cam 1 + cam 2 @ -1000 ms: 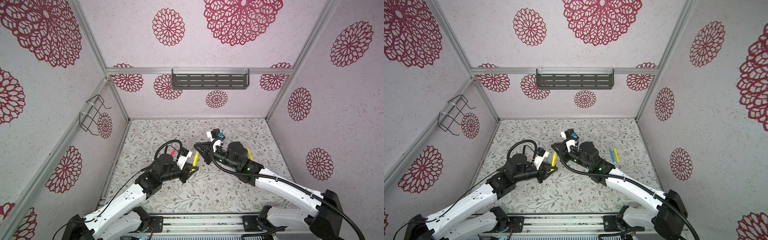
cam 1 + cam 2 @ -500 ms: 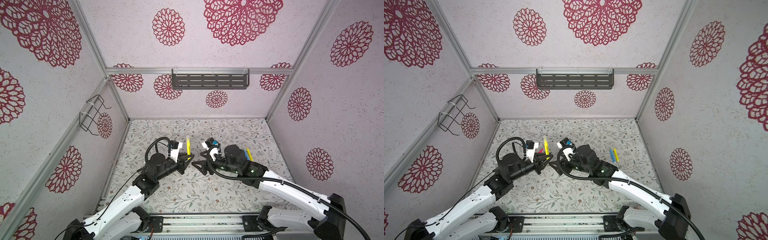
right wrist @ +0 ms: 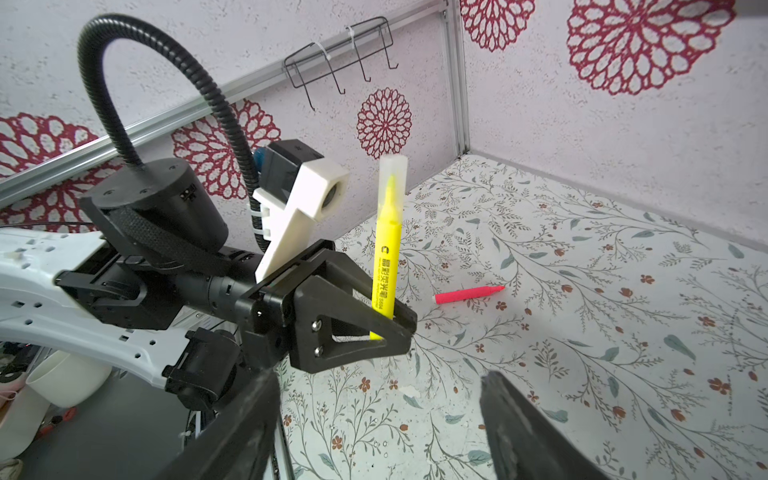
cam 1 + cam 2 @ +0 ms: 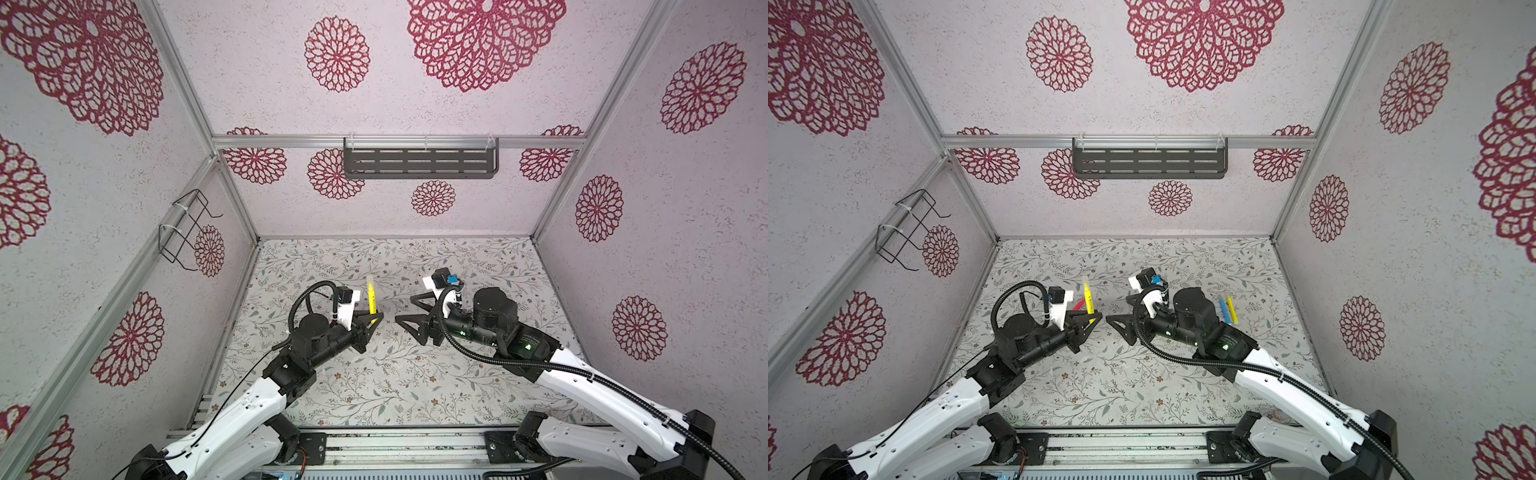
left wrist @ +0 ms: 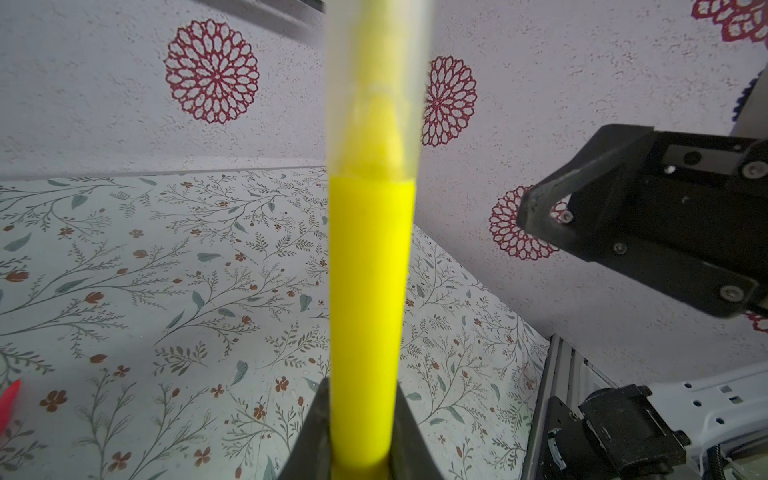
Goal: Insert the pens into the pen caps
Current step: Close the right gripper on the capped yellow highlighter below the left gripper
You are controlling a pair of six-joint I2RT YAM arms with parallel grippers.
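Yellow pen (image 3: 388,257) stands upright in the left arm's jaws, which are clamped on its lower end above the floral surface (image 3: 582,332). A translucent pen cap (image 3: 393,174) sits over its tip. The right arm's jaws face it from nearby, spread wide and holding nothing. A red-pink pen (image 3: 469,294) lies flat on the surface near the held pen, its tapered tip bare. In a top view, a blue pen (image 4: 1225,309) and a second yellow pen (image 4: 1233,309) lie side by side on the right of the surface, just beyond the right arm's wrist. Whether those two touch cannot be told.
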